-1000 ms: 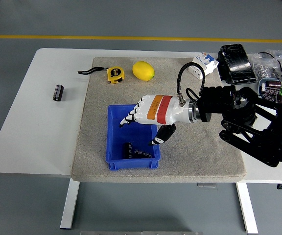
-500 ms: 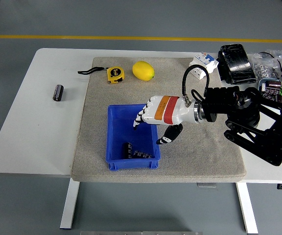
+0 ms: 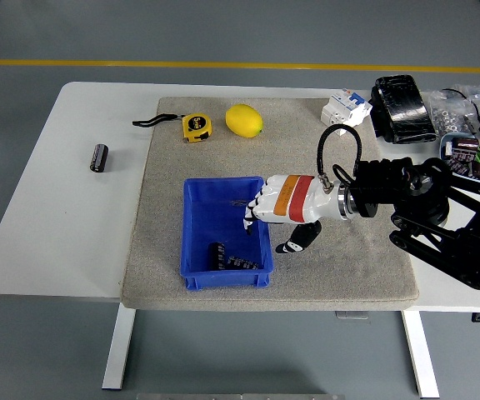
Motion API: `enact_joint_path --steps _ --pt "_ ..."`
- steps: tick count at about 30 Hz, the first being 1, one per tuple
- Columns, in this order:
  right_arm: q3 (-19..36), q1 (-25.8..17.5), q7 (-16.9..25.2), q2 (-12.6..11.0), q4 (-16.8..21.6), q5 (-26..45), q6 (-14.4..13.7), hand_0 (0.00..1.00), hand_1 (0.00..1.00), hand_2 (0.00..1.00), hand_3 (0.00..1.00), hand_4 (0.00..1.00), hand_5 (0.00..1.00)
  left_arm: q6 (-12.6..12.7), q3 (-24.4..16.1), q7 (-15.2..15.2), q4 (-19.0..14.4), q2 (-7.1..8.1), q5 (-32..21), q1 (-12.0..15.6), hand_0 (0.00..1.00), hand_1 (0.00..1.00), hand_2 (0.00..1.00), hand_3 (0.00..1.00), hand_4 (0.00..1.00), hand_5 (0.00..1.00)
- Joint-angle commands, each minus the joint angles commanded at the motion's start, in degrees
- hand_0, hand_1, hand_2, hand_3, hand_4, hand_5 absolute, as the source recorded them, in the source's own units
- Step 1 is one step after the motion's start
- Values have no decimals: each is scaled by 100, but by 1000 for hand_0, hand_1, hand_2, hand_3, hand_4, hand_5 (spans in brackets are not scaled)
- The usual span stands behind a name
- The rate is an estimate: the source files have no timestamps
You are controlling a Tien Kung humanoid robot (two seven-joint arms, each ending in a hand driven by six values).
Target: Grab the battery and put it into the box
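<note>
Head view shows the right hand (image 3: 275, 212) at centre frame, over the right rim of the blue box (image 3: 198, 196), fingers loosely spread and holding nothing; a dark battery (image 3: 217, 254) lies inside the box near its lower wall; another battery (image 3: 98, 157) rests on the white table (image 3: 48, 208) at left, well apart from the box; a yellow tape measure (image 3: 195, 126) and a lemon (image 3: 244, 120) sit on the grey mat (image 3: 340, 279) toward the top.

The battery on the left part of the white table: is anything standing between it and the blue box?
Nothing visible does. The battery lies alone on the bare white table; only the edge of the grey mat lies between it and the blue box. The right hand is at the box's right rim.
</note>
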Motion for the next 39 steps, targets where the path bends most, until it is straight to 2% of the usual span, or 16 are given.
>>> enact_joint_path --steps 18,39 --pt "-54 -13 3 -161 11 5 -11 567 607 717 620 743 161 -2 -6 6 0 -2 -7 28 749 706 712 569 609 530" --pt "-81 19 -14 -325 440 -28 40 568 606 718 625 742 155 9 4 -3 7 5 -24 37 749 706 714 570 611 531"
